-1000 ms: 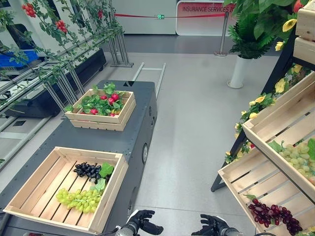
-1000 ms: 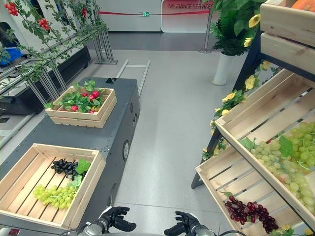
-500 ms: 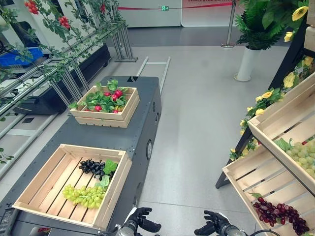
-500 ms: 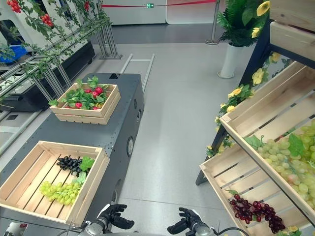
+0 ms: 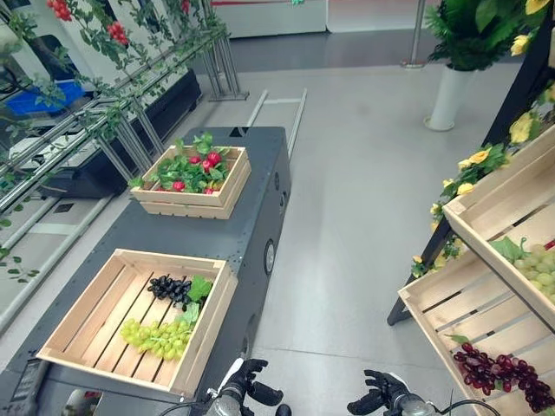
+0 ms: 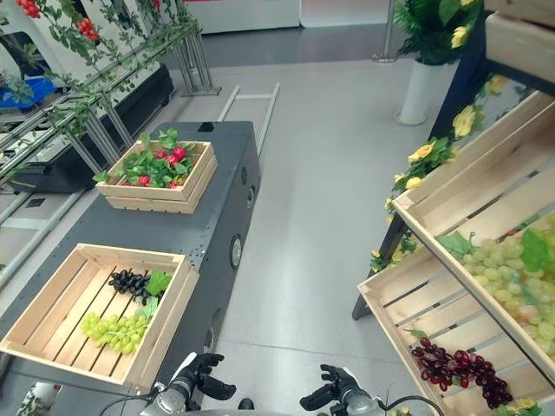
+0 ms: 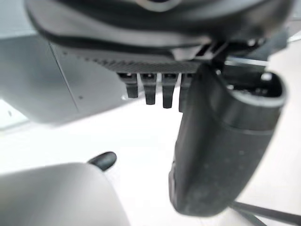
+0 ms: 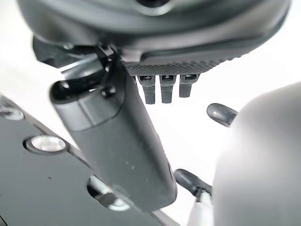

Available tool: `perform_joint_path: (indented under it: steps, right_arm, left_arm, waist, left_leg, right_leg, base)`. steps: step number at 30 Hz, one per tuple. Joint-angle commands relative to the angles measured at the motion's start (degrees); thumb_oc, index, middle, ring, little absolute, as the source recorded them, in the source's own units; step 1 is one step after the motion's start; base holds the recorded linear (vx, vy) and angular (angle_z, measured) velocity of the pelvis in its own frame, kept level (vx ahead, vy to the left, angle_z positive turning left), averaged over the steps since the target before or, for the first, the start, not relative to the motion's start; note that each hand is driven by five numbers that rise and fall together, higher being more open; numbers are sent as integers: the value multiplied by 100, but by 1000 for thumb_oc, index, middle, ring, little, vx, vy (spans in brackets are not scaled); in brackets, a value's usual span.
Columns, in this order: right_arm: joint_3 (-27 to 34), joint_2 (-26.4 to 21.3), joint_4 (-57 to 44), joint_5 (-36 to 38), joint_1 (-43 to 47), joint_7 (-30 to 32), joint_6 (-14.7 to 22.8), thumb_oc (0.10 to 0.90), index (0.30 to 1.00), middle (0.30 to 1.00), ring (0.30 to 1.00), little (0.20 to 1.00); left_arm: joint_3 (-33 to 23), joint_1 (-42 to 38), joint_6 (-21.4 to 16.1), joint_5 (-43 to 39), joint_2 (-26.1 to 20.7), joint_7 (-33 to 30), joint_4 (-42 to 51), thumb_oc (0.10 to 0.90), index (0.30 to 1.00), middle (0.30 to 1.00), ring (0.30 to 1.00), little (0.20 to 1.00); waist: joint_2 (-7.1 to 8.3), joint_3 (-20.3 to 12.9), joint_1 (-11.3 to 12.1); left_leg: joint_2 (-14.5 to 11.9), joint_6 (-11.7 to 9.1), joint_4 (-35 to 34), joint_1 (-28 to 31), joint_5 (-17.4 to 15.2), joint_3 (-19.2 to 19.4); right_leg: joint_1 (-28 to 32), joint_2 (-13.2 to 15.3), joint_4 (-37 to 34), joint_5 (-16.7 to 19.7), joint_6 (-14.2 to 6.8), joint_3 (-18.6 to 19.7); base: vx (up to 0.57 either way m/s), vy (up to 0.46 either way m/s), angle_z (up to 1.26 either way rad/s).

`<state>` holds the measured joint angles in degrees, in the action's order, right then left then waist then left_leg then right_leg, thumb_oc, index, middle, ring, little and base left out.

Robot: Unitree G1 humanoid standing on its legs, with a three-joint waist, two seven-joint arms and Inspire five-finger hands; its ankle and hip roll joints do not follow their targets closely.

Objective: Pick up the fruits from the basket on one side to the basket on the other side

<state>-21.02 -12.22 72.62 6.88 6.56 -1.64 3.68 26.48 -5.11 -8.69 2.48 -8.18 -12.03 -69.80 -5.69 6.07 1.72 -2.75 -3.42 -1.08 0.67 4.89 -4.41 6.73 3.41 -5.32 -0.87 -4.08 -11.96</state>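
Observation:
A wooden crate (image 5: 91, 299) on a dark cart (image 5: 251, 217) to my left holds a bunch of black grapes (image 5: 170, 287) and a bunch of green grapes (image 5: 156, 336). To my right, slanted shelf crates hold red-purple grapes (image 5: 503, 373) in the lower crate (image 5: 460, 303) and green grapes (image 5: 539, 267) in the upper crate (image 5: 494, 208). My left hand (image 5: 245, 387) and right hand (image 5: 375, 401) hang low in front of me, between cart and shelf. Both are open with relaxed fingers and hold nothing; the wrist views show the left hand (image 7: 225, 141) and right hand (image 8: 117, 141) over floor, with part of the dark cart also in the right wrist view.
A second crate (image 5: 186, 199) with red fruits (image 5: 208, 159) and leaves stands farther back on the cart. A white planter (image 5: 448, 97) stands behind the shelf. Metal racks with vines run along the far left. Grey floor separates cart and shelf.
The whole picture has shifted, so the camera has moved. Both hands stay low and empty in the same pose.

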Motion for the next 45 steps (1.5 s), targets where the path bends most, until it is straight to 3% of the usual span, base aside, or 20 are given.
perform_joint_path:
  steps: [1,4,5,6,12,14,16,19,21,23,24,26,27,29,33,36,38,40,42,45]
  right_arm:
    - [-194,39,136,-179,132,-72,-241,800,900,900,900,900]
    - [76,36,275,439,152,260,-250,800,900,900,900,900]
    - [100,39,284,474,160,290,-256,800,900,900,900,900]
    - [172,84,324,507,198,316,-321,800,900,900,900,900]
    - [320,227,395,332,48,293,-98,800,900,900,900,900]
    - [309,270,330,314,130,440,-15,800,900,900,900,900]
    - [363,239,170,382,241,824,196,800,900,900,900,900]
    - [392,180,-9,311,261,1176,451,800,900,900,900,900]
    - [334,158,-142,365,231,1240,596,800,900,900,900,900]
    - [317,158,-213,424,218,1219,651,800,900,900,900,900]
    - [296,182,-215,474,275,1190,717,800,900,900,900,900]
    - [293,193,-182,562,323,1150,722,800,900,900,900,900]
    - [320,203,-126,680,351,1121,710,800,900,900,900,900]
    - [299,240,-40,618,366,1215,606,800,900,900,900,900]
    - [61,249,-120,492,384,1035,525,800,900,900,900,900]
    - [-37,171,-246,705,332,792,431,800,900,900,900,900]
    - [-24,108,-351,857,293,874,511,800,900,900,900,900]
    - [-20,-17,-396,956,411,997,634,800,900,900,900,900]
    - [-12,-93,-454,1062,517,1078,653,800,900,900,900,900]
    - [-35,-134,-485,1172,597,1071,727,800,900,900,900,900]
  left_arm:
    - [11,-258,-313,319,-210,-46,-167,800,900,900,900,900]
    - [227,-453,-172,948,-164,199,-217,800,900,900,900,900]
    - [249,-470,-161,976,-155,230,-233,800,900,900,900,900]
    - [279,-444,-167,782,-108,191,-305,800,900,900,900,900]
    - [254,-375,-283,762,-105,394,-239,800,900,900,900,900]
    - [277,-384,-254,674,-138,338,-225,800,900,900,900,900]
    - [277,-482,-253,766,-198,414,-216,800,900,900,900,900]
    - [371,-469,-125,788,-203,441,-207,800,900,900,900,900]
    - [453,-452,-29,681,-254,469,-195,800,900,900,900,900]
    - [451,-448,-11,603,-291,502,-183,800,900,900,900,900]
    - [464,-495,-66,535,-292,476,-202,800,900,900,900,900]
    - [494,-536,-121,533,-274,450,-227,800,900,900,900,900]
    - [536,-586,-232,633,-252,401,-284,800,900,900,900,900]
    - [616,-613,-309,645,-240,304,-311,800,900,900,900,900]
    - [455,-535,-438,372,-236,351,-274,800,900,900,900,900]
    - [321,-402,-1157,241,-254,324,-180,800,900,900,900,900]
    - [422,-552,-1581,-2,-292,507,90,800,900,900,900,900]
    - [578,-835,-1931,-423,-283,757,524,800,900,900,900,900]
    - [746,-1087,-2132,-455,-368,764,989,800,900,900,900,900]
    - [873,-1453,-2370,-544,-554,513,1950,800,900,900,900,900]
  waist:
    - [431,311,182]
    - [360,258,23]
    - [363,253,12]
    - [398,214,80]
    - [489,11,185]
    - [473,49,199]
    - [397,181,186]
    - [325,338,92]
    - [378,394,-55]
    - [414,411,-148]
    - [488,418,-247]
    - [479,445,-342]
    - [514,453,-456]
    - [541,435,-550]
    - [672,435,-374]
    - [851,543,-273]
    - [777,765,-255]
    - [645,984,-281]
    - [572,1057,-286]
    - [476,1189,-345]
  left_leg:
    - [148,43,84,-88,-50,634]
    - [-332,-120,-253,-178,334,2038]
    - [-349,-115,-250,-174,334,2105]
    - [-221,-31,-303,-153,261,1820]
    - [2,221,-392,23,27,1543]
    - [38,336,-392,70,11,1500]
    - [147,526,-381,102,-4,1410]
    - [221,643,-345,199,-93,1246]
    - [265,636,-366,272,-137,1038]
    - [264,606,-384,340,-197,924]
    - [278,565,-392,381,-330,776]
    - [261,560,-392,410,-416,618]
    - [298,589,-392,423,-522,409]
    - [307,606,-392,404,-546,11]
    - [107,458,-167,327,-423,76]
    - [-5,305,849,-29,-512,443]
    - [-111,136,1068,-480,-127,748]
    - [-264,87,647,-533,-11,940]
    - [-99,138,491,-595,-40,659]
    - [-32,152,196,-524,-35,610]
  right_leg:
    - [6,207,319,197,190,-75]
    - [120,344,412,27,136,-657]
    - [123,365,430,14,131,-709]
    - [140,453,510,-13,66,-692]
    - [70,599,736,-48,-92,-717]
    - [-142,660,1403,-128,-149,-598]
    - [-689,868,2969,252,-232,-272]
    - [-1289,872,4030,655,-227,111]
    - [-1570,658,3540,687,-204,349]
    - [-1644,641,3068,711,-182,414]
    - [-1755,671,1995,818,-189,581]
    - [-1810,575,1471,841,-195,771]
    - [-1869,479,971,980,-250,1110]
    - [-1547,212,896,832,-207,1637]
    - [-1194,209,960,627,-145,1228]
    - [-864,225,879,562,48,936]
    - [-769,161,922,452,112,801]
    - [-777,195,921,368,99,618]
    - [-968,201,943,389,93,663]
    - [-1170,229,939,419,67,610]
  base:
    - [24,206,47]
    - [41,190,80]
    - [142,234,176]
    - [151,187,149]
    - [178,174,41]
    - [101,215,10]
    - [93,252,13]
    - [117,105,38]
    - [164,-96,45]
    - [159,-201,48]
    - [173,-265,57]
    - [175,-250,61]
    - [281,-347,81]
    - [260,-351,115]
    - [185,-277,147]
    - [216,-198,10]
    - [11,-44,12]
    - [-72,78,20]
    - [-86,95,15]
    - [-48,70,-10]
